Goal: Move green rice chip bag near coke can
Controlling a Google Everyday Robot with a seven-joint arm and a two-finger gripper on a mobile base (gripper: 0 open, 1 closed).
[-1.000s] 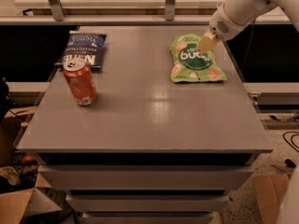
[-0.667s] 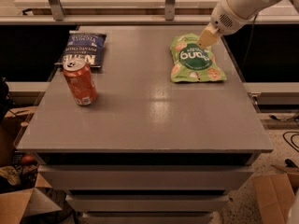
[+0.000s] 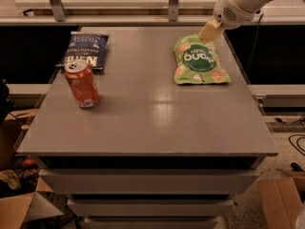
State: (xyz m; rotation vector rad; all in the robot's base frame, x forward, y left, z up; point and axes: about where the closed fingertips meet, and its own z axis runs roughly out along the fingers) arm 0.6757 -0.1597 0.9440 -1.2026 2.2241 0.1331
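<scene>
The green rice chip bag [image 3: 200, 61] lies flat at the far right of the grey table [image 3: 152, 123], with its dark green logo patch facing up. The coke can [image 3: 82, 85] stands upright at the left side of the table, well apart from the bag. My gripper [image 3: 208, 32] reaches in from the upper right on a white arm [image 3: 238, 4]. Its beige tip sits at the far top edge of the bag. I cannot tell whether it touches or holds the bag.
A dark blue chip bag [image 3: 86, 50] lies flat at the far left, just behind the can. Metal posts [image 3: 174, 1] and a rail stand behind the table. Cardboard boxes [image 3: 281, 202] sit on the floor at both sides.
The gripper tip has shifted slightly away from me, toward the bag's far top edge. The bag and the can have not moved.
</scene>
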